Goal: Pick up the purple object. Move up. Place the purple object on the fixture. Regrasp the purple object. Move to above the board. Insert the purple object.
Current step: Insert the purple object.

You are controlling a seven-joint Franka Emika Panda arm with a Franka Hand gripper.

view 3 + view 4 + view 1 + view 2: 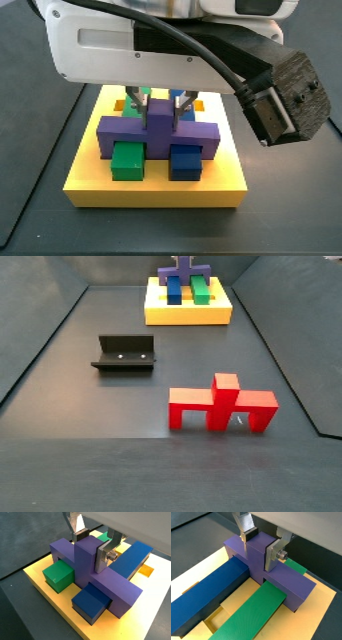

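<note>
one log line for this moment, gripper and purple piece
phase: insert | gripper: over board, fingers flank purple object, grip unclear | purple object: straddling green bar, blue bar | fixture: empty

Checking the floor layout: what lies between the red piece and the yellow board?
The fixture, in a side view, slightly off to one side. The gripper is over the board, on the purple object.

Dark grey floor (80, 456), sloped walls (27, 296)
</note>
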